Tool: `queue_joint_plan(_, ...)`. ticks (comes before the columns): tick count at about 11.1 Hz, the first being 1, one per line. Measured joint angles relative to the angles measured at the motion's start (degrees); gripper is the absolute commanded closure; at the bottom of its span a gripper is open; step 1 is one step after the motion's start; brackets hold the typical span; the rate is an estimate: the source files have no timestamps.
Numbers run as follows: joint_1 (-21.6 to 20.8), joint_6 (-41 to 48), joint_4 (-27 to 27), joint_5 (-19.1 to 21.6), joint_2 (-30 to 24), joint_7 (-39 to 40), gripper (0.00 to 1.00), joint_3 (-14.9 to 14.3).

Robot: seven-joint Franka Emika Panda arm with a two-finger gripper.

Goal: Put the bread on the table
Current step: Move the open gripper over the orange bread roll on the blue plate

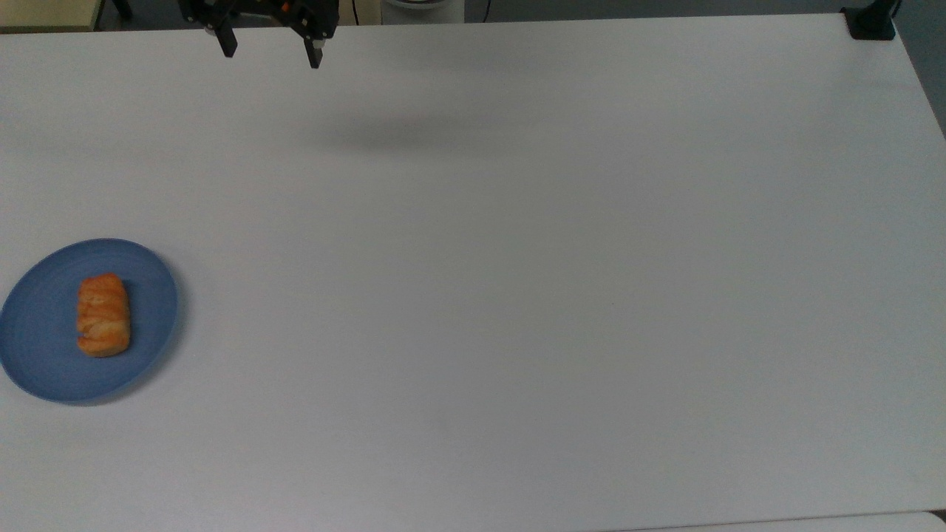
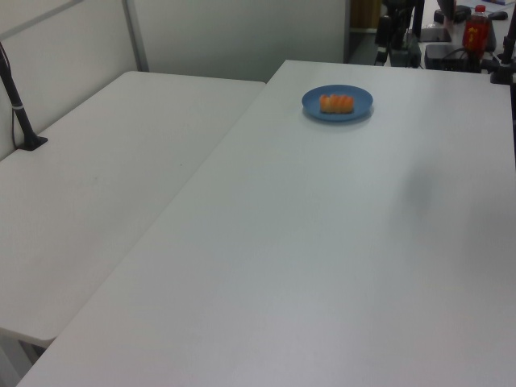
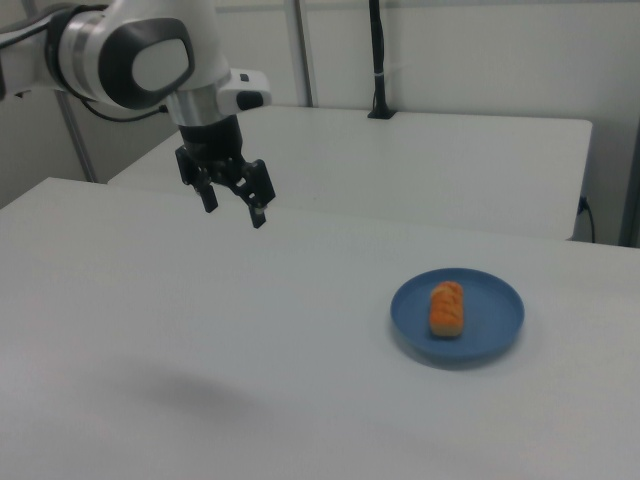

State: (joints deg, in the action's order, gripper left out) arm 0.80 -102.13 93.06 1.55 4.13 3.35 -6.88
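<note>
The pincer [image 3: 234, 203] hangs high above the desk [image 1: 517, 295] with its fingers spread and nothing between them, well apart from the bread [image 1: 103, 315] lying lengthwise in the middle of the blue plate [image 1: 151, 292], looking set for a reach over to it

You had a glossy white, rounded arm [image 3: 140, 50] with dark grey joint bands and a black cable at its back, ending in a black two-finger gripper [image 3: 233, 205].
</note>
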Motion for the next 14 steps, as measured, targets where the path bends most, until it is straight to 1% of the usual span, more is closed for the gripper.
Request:
queue_joint_plan(1,0.36,-1.52,-0.41,0.00,1.46,1.95,0.00,-0.64)
queue_joint_plan(2,1.00,-4.44,-0.61,0.00,2.89,4.25,0.00,-2.00)
queue_joint_plan(4,2.09,-15.46,-0.65,0.39,7.13,8.29,0.00,-6.40)
queue_joint_plan(5,2.43,-21.72,-0.66,1.86,9.96,10.34,0.00,-9.07)
queue_joint_plan(6,3.46,-26.70,-1.16,4.11,13.05,13.05,0.00,-10.75)
queue_joint_plan(8,6.34,-29.57,-4.89,7.05,19.00,16.96,0.00,-11.41)
queue_joint_plan(10,8.41,-31.16,-10.21,9.03,25.19,18.00,0.00,-11.41)
queue_joint_plan(12,9.18,-39.57,-12.05,10.46,30.93,18.14,0.00,-11.30)
queue_joint_plan(14,9.29,-46.02,-12.58,10.53,36.02,18.65,0.00,-10.79)
